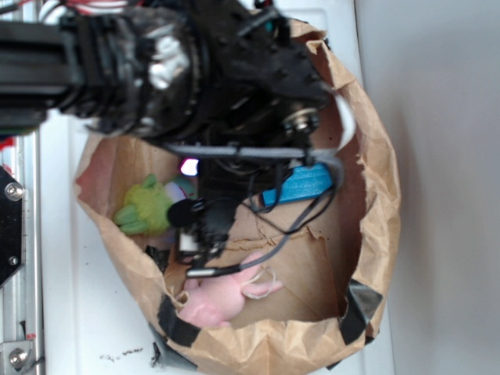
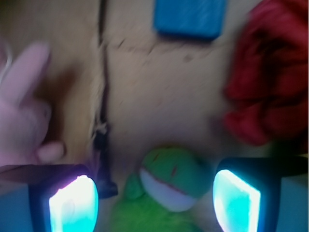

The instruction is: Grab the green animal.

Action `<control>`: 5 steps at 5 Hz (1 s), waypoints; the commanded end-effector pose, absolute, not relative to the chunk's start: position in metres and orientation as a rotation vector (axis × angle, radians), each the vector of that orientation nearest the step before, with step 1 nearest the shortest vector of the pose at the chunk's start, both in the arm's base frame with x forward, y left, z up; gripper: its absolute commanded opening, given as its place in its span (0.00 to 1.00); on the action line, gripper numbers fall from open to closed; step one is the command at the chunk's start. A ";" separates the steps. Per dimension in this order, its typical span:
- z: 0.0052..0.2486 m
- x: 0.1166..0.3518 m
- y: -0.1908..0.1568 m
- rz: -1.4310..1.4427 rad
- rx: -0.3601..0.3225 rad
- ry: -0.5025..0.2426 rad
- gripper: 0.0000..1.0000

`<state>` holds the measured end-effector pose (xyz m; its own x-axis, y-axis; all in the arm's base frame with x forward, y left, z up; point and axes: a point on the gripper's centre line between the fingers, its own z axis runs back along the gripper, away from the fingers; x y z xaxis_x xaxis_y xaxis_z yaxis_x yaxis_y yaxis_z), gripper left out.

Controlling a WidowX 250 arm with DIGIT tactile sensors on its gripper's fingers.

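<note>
Fuzzy green animal [image 2: 166, 193], seemingly face-up

Gripper [image 2: 154, 200] pointing down, jaws spread wide, nothing held.

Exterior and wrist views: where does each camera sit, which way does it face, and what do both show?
Exterior: above, looking down into the brown paper bag; the black arm covers much of it.
Wrist: on the gripper, looking down at the bag floor; both glowing fingers show, open, the green animal between them.
Shared: green animal, pink plush, blue block.
</note>
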<state>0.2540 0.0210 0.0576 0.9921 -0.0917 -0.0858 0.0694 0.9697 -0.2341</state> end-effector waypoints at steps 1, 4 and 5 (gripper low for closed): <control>0.089 0.237 0.024 -0.104 -0.193 -0.136 1.00; 0.079 0.241 0.009 -0.117 -0.103 -0.097 1.00; 0.077 0.242 0.006 -0.117 -0.084 -0.089 1.00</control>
